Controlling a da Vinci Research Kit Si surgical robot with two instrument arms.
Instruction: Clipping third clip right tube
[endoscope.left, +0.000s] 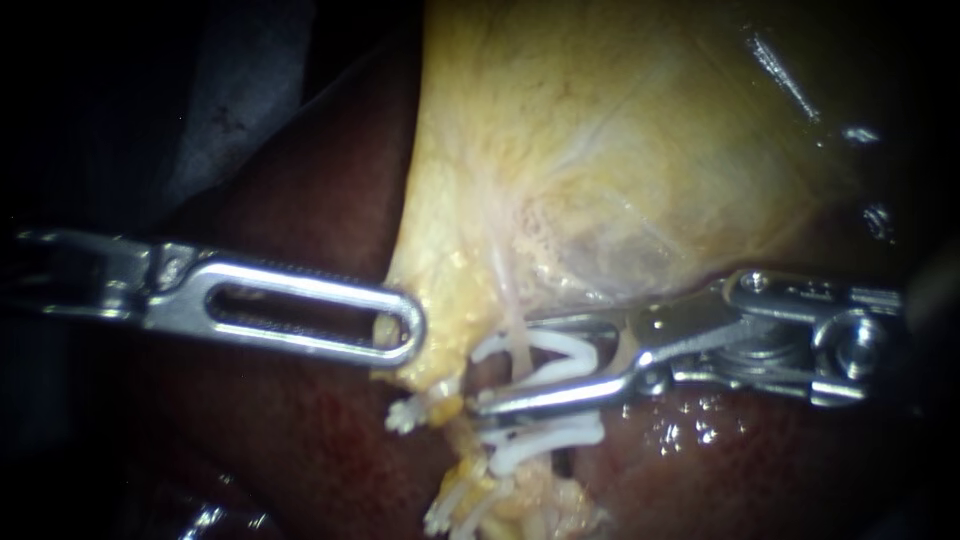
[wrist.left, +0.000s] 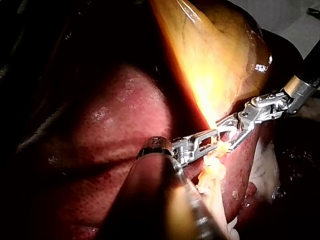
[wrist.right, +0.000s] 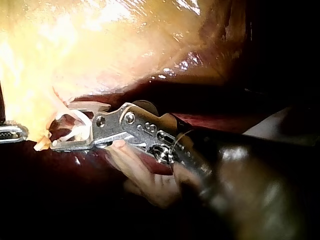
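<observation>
At the bench, my left instrument (endoscope.left: 400, 335) comes in flat from the left, its slotted jaws closed on the yellow lower edge of the gallbladder (endoscope.left: 600, 150) — a bit of that yellow tissue shows through the slot in the upper jaw. My right instrument (endoscope.left: 495, 368) reaches in from the right with its jaws standing narrowly apart, gripping a white clip (endoscope.left: 550, 362) between them. The clip's two arms are spread in a V and sit on either side of a thin pale tube (endoscope.left: 507, 290), which runs down from the gallbladder and passes between the jaws. Just under the lower jaw a second clip (endoscope.left: 545, 440) sits on the same strand — whether it is one clip or two there I cannot tell. Frayed pale ends of tissue hang near it. The tips of the two instruments lie near each other but apart, with the gallbladder's edge between them. Dark red liver (endoscope.left: 300, 450) lies beneath and on both sides. From the right wrist camera, the white clip shows ahead of the right instrument's hinge, against the bright yellow tissue.
</observation>
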